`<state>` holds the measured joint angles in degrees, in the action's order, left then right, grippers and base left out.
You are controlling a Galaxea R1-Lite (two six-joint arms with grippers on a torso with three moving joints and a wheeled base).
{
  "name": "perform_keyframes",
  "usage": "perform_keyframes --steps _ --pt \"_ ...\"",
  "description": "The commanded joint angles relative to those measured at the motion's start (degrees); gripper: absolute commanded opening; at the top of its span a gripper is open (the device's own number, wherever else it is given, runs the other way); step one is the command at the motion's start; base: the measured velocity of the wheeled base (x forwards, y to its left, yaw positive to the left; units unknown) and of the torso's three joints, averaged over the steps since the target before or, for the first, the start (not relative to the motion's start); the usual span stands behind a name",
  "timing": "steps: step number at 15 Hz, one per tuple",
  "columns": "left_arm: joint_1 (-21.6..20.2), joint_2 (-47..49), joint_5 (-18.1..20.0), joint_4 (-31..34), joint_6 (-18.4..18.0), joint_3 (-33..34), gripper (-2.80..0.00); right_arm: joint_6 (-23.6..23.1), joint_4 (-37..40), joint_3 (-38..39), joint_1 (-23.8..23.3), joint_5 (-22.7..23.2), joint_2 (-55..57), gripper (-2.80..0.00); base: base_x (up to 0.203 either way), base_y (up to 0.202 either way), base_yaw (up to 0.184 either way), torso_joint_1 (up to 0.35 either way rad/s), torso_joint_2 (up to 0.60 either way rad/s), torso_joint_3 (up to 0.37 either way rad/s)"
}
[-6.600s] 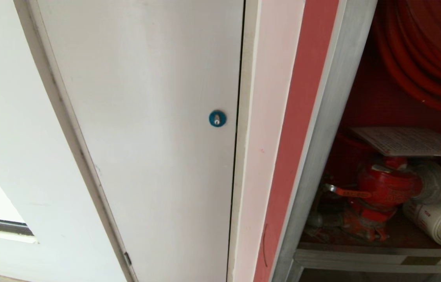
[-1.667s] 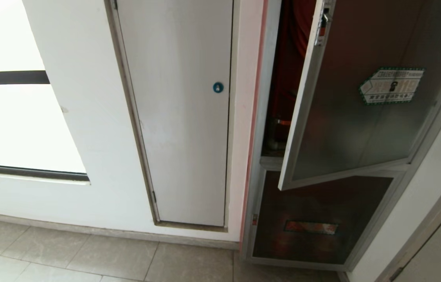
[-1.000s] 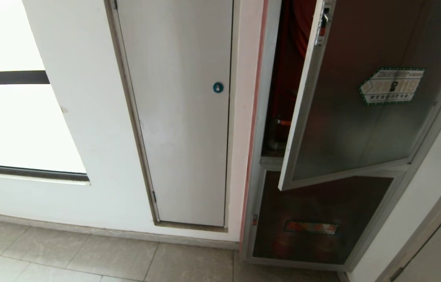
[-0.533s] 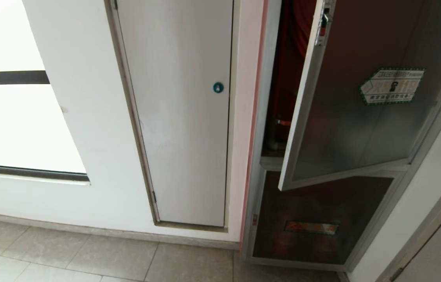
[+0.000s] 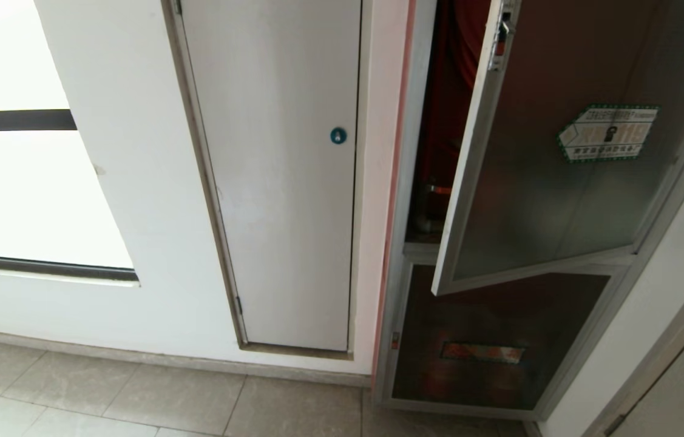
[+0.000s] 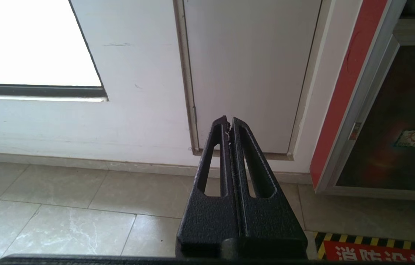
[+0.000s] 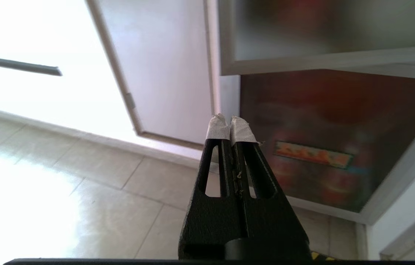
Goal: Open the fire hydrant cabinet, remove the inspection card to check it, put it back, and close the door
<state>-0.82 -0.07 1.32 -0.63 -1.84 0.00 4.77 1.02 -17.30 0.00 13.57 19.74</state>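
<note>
Head view: the large dark tinted glass door [image 5: 566, 158] in its silver frame stands ajar on the tall red-lined fire hydrant cabinet [image 5: 420, 121].
Right gripper [image 7: 230, 127] is pinched together, empty (left gripper [image 6: 229, 125] likewise); better to push flat near the red latch [image 5: 501, 33]; slowly.

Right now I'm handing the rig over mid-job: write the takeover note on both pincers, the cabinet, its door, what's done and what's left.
Left pincer: shut, empty, pointing at the foot of the white panel door.
Right pincer: shut, empty, low in front of the lower dark panel, below the door's bottom edge.
Fire hydrant cabinet: its door stands ajar, with the red interior showing in the gap.
Inspection card: not in view.
Left: push the door fully closed.
</note>
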Motion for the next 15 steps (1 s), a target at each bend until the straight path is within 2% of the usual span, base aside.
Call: perform_keyframes --steps 1,6,9,12,15 --pt "-0.1 0.1 0.0 -0.1 0.0 0.4 -2.8 0.0 -1.8 -4.7 0.0 2.6 13.4 -2.8 0.0 0.0 0.0 0.0 0.0 0.0" --pt "-0.1 0.1 0.0 -0.1 0.0 0.4 -2.8 0.3 -12.4 -13.9 1.5 7.4 34.8 -2.8 0.0 0.0 0.0 0.0 0.0 0.0" --pt "0.0 0.0 0.0 0.0 0.0 0.4 -2.8 1.8 -17.9 -21.0 7.3 6.1 46.3 -2.8 0.0 0.0 0.0 0.0 0.0 0.0" --pt "0.0 0.1 0.0 -0.1 0.0 0.4 -2.8 5.0 -23.5 -28.3 17.7 -4.2 57.9 -2.8 0.0 0.0 0.0 0.0 0.0 0.0" --pt "-0.1 0.1 0.0 0.0 0.0 0.4 -2.8 6.0 -31.5 -35.1 24.0 -16.3 70.3 -2.8 0.0 0.0 0.0 0.0 0.0 0.0"
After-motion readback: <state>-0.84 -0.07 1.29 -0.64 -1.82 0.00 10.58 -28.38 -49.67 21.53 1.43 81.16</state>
